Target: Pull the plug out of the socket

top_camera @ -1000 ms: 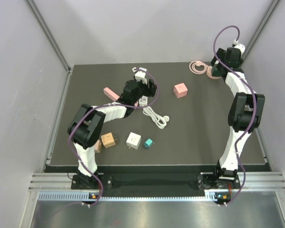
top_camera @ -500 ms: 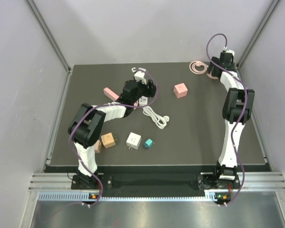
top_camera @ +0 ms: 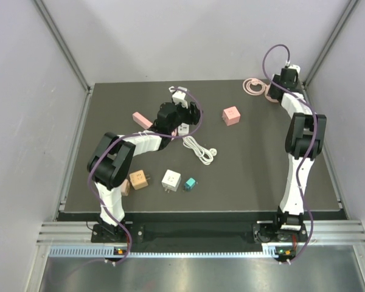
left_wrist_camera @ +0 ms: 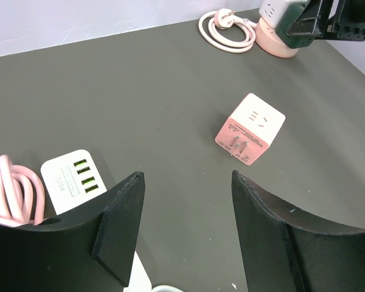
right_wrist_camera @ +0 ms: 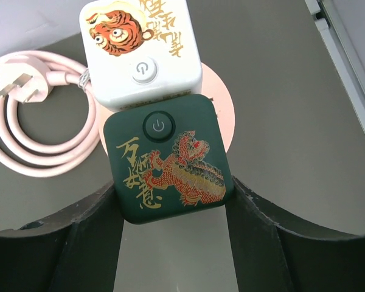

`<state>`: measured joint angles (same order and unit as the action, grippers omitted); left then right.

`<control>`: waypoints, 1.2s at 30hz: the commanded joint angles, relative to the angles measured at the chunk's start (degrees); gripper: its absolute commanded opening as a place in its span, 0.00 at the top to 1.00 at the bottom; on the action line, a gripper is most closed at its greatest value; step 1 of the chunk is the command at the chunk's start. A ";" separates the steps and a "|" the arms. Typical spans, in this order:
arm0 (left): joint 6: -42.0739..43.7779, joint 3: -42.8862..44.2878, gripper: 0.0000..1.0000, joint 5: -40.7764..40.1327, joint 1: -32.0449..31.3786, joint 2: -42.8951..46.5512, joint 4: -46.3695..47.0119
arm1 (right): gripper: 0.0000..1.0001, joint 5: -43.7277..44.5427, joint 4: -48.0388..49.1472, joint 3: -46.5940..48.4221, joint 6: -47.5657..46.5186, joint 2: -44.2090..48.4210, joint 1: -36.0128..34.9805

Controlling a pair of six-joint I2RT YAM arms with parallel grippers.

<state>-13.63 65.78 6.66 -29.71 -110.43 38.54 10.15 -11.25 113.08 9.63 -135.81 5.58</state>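
At the tabletop's (top_camera: 249,164) far right corner, close to the wall (top_camera: 353,91), the right gripper (right_wrist_camera: 171,185) pinched the plug (right_wrist_camera: 167,167) on the socket (right_wrist_camera: 222,112). The left gripper (left_wrist_camera: 185,182), spread, hung mid-tabletop, a pink cube on the dark surface ahead.

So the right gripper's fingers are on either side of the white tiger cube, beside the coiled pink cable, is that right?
Not quite: the right wrist view shows the right gripper with fingers on either side of the dark green dragon cube, beside the coiled pink cable.

green plug (right_wrist_camera: 168,167): smooth satin plstc | pink cable (right_wrist_camera: 36,163): glossy | tabletop (left_wrist_camera: 140,91): matt dk grey
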 commanded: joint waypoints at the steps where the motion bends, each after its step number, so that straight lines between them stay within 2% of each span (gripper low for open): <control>1: -0.35 2.42 0.36 1.34 0.18 0.22 1.89 | 0.98 3.29 1.58 -5.12 1.35 7.91 -1.89; 6: -0.52 3.13 0.36 3.10 0.10 0.22 1.18 | 1.00 7.86 0.79 -19.79 8.64 19.23 -5.14; 7: -0.61 3.82 0.36 3.62 0.10 0.30 0.40 | 1.00 8.04 0.96 -26.18 10.22 21.35 -5.14; 9: -1.48 5.58 0.37 4.33 0.10 -0.40 -1.01 | 0.99 8.39 2.10 -33.15 15.23 28.27 -6.97; 13: -3.24 8.48 0.39 6.17 -0.34 -2.24 -4.44 | 0.91 9.71 5.00 -52.99 22.79 40.42 -9.09; 15: -3.86 8.58 0.39 6.44 -1.04 -2.51 -4.53 | 0.88 9.37 6.59 -57.51 26.39 45.60 -10.94; 16: -3.86 8.58 0.39 6.61 -1.31 -2.42 -4.53 | 0.82 9.19 6.50 -60.49 27.71 47.11 -11.55; 17: -3.69 8.58 0.39 6.35 -1.66 -2.33 -4.71 | 0.78 8.75 7.46 -62.00 29.55 48.61 -12.26; 18: -3.69 8.66 0.39 6.53 -2.27 -2.33 -4.79 | 0.68 8.05 7.99 -63.23 30.27 51.14 -13.83; 21: -3.69 8.93 0.38 7.22 -3.24 -2.51 -4.79 | 0.51 4.99 10.80 -66.93 32.64 55.54 -16.65; 22: -3.25 9.02 0.38 7.67 -3.51 -2.68 -4.79 | 0.40 3.40 13.16 -68.24 32.82 56.17 -17.09; 26: -1.84 9.45 0.36 10.13 -5.09 -3.82 -4.27 | 0.18 -3.63 16.43 -68.52 31.16 57.76 -17.36; 27: -1.67 9.72 0.35 11.00 -5.35 -4.09 -3.92 | 0.08 -3.65 16.17 -68.34 30.72 58.02 -17.45; 29: -1.05 10.59 0.34 11.89 -5.96 -5.05 -3.92 | 0.01 -4.00 15.30 -67.55 28.96 58.55 -17.01; 32: -1.05 11.30 0.33 12.94 -6.32 -6.11 -3.74 | 0.00 -4.18 13.80 -66.41 26.85 60.04 -16.05; 36: 0.26 12.97 0.31 12.68 -8.77 -7.51 -3.74 | 0.03 -3.47 16.60 -67.28 25.09 62.50 -8.94</control>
<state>-15.16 75.66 17.82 -36.93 -117.19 32.73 6.83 0.36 43.64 37.01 -77.17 -8.34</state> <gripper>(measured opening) 0.685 0.984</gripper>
